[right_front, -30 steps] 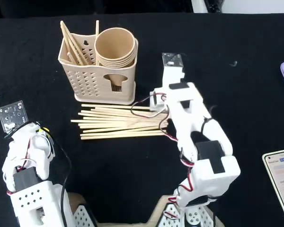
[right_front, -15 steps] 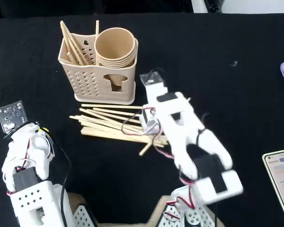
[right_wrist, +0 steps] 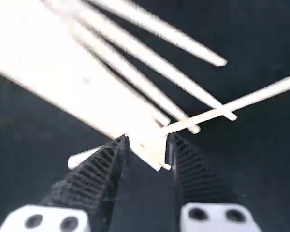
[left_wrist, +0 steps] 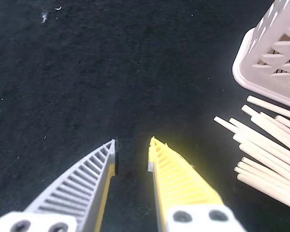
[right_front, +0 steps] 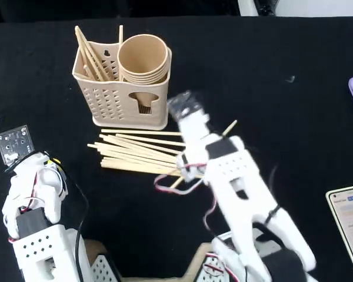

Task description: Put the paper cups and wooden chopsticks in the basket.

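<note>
- Wooden chopsticks [right_wrist: 101, 92] lie loose in a fan on the black table [right_front: 294, 147]. The ends of several sit between the jaws of the right gripper [right_wrist: 146, 145], which stand parted rather than clenched.
- One crosswise chopstick [right_front: 229, 127] slants under that gripper and pokes out on either side of its arm.
- From the right gripper, the fan stretches flat across the table toward the left arm's side.
- Just beyond the fan from the right gripper stands the basket [right_front: 120, 100], upright, with its foot close to the farthest stick.
- Paper cups [right_front: 142, 56] sit stacked in the basket compartment nearer the right gripper, and upright chopsticks [right_front: 89, 54] lean in the other compartment.
- The left gripper [left_wrist: 133, 142] hangs low over bare table, jaws a little apart and holding nothing. The fan's ends lie off to its yellow finger's side, with the basket's corner farther ahead.
- A phone [right_front: 347, 226] lies at the table's edge, well apart from both grippers.
</note>
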Robot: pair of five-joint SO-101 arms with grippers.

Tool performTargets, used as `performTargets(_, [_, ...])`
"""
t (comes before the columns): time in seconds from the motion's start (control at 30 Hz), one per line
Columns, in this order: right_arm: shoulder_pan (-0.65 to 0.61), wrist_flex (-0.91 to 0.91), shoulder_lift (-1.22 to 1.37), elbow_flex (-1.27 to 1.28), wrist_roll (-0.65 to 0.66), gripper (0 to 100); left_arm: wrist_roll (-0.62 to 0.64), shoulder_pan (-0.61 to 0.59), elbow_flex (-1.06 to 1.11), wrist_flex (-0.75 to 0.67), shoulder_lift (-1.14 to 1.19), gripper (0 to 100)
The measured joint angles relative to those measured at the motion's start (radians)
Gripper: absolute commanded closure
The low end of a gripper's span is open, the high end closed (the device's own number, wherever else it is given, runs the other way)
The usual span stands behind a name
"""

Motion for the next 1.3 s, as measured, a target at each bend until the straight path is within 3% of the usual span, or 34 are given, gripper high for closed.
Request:
performTargets(0.2, [-0.017, 0.0, -0.009, 0.038, 0.284, 75.8, 0.0, 0.0, 0.0, 0.0, 0.0, 88])
performTargets(0.63, [0.052, 0.0, 0.08, 0.038, 0.835, 77.3, 0.0, 0.0, 0.0, 0.0, 0.0, 88])
performTargets(0.9, [0.054, -0.029, 0.164, 0.038, 0.876, 77.9, 0.0, 0.0, 0.0, 0.0, 0.0, 88])
performTargets(1.1, [0.06, -0.092, 0.192, 0.032, 0.876, 98.0, 0.0, 0.0, 0.0, 0.0, 0.0, 88])
performTargets(1.3, [0.063, -0.087, 0.195, 0.026, 0.876, 98.8, 0.0, 0.0, 0.0, 0.0, 0.0, 88])
